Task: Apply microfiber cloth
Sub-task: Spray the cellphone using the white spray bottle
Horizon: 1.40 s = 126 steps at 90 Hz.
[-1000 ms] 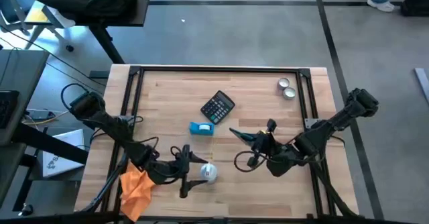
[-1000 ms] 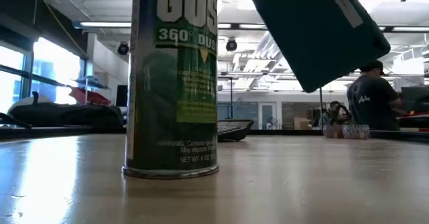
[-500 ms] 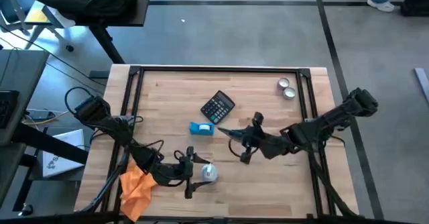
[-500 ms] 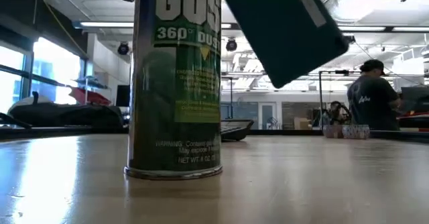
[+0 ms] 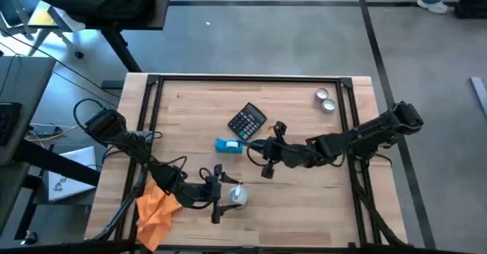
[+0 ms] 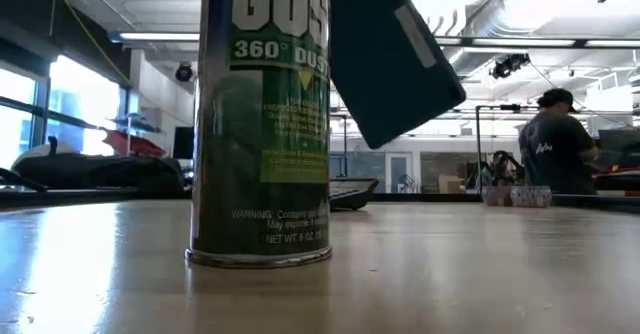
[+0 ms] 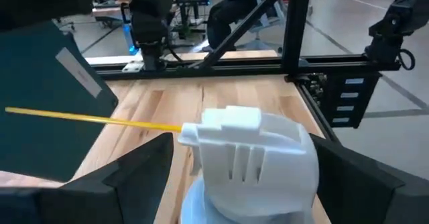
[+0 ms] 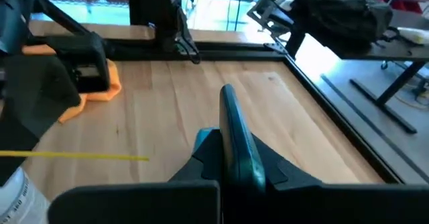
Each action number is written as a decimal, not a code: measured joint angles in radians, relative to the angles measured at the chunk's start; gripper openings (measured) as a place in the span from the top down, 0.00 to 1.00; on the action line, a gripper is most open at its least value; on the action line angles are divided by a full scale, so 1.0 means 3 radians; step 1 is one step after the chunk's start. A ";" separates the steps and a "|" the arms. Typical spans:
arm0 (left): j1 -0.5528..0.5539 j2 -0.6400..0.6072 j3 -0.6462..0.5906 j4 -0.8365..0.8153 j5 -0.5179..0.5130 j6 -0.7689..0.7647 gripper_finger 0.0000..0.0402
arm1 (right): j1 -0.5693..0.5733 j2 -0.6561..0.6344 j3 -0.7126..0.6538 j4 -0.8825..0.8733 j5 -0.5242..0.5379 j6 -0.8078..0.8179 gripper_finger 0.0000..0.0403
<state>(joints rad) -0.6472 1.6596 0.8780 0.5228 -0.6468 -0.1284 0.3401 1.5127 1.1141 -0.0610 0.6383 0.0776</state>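
— The right gripper (image 5: 262, 153), what's it got?
— It is clamped on a thin dark teal panel (image 6: 390, 64) with a pale label. The panel hangs tilted above the wooden table (image 5: 304, 201), near its middle, just beside the small blue box (image 5: 228, 146). The right wrist view shows the panel edge-on, pinched between the two fingers.
— And the left gripper (image 5: 217, 195)?
— Low at the table's front, its fingers (image 7: 134, 177) spread wide to either side of a green duster spray can (image 6: 262, 124). I see a gap on the left side of the can's white cap (image 7: 251, 157). The can stands upright on the table, and a thin yellow straw (image 7: 94, 119) sticks out of its nozzle towards the panel.
— Where's the microfiber cloth (image 5: 156, 212)?
— Crumpled near the front left corner of the table, under the left arm and behind its gripper. Neither gripper touches it.
— Anything else on the table?
— A black calculator (image 5: 247, 122) just past the blue box, and two small round tins (image 5: 326, 100) near the far right corner. A person (image 6: 555, 154) stands in the room beyond.
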 joint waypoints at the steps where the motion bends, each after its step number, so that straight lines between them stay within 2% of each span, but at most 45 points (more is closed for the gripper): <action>1: 0.0000 0.0000 0.0000 0.0000 0.0004 0.0000 0.24 | 0.0000 0.0000 0.0000 0.0000 0.0000 0.0000 1.00; 31: -0.0004 0.0018 0.0000 0.0176 0.0022 0.0058 0.24 | 0.0003 0.0000 0.0000 -0.0003 -0.0008 0.0006 1.00; 48: 0.0023 0.0251 -0.0001 0.0361 0.0025 0.0040 0.24 | 0.0003 0.0000 0.0000 -0.0004 -0.0009 0.0011 1.00; 64: 0.0024 0.0327 0.0000 0.0680 0.0010 0.0224 0.24 | 0.0003 0.0000 0.0000 -0.0004 -0.0009 0.0012 1.00; 95: 0.0024 0.0312 0.0000 0.0684 0.0028 0.0266 0.24 | 0.0003 -0.0001 0.0000 -0.0003 -0.0010 0.0003 1.00; 108: 0.0024 0.0312 0.0000 0.0677 0.0026 0.0230 0.29 | 0.0003 -0.0001 0.0000 -0.0003 -0.0010 0.0002 1.00; 126: 0.0024 0.0312 0.0000 0.0654 0.0043 0.0206 0.43 | 0.0003 -0.0001 0.0000 0.0012 -0.0010 0.0000 1.00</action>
<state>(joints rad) -0.6399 1.7531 0.8780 0.7191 -0.6340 -0.0666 0.3408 1.5124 1.1141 -0.0574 0.6353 0.0777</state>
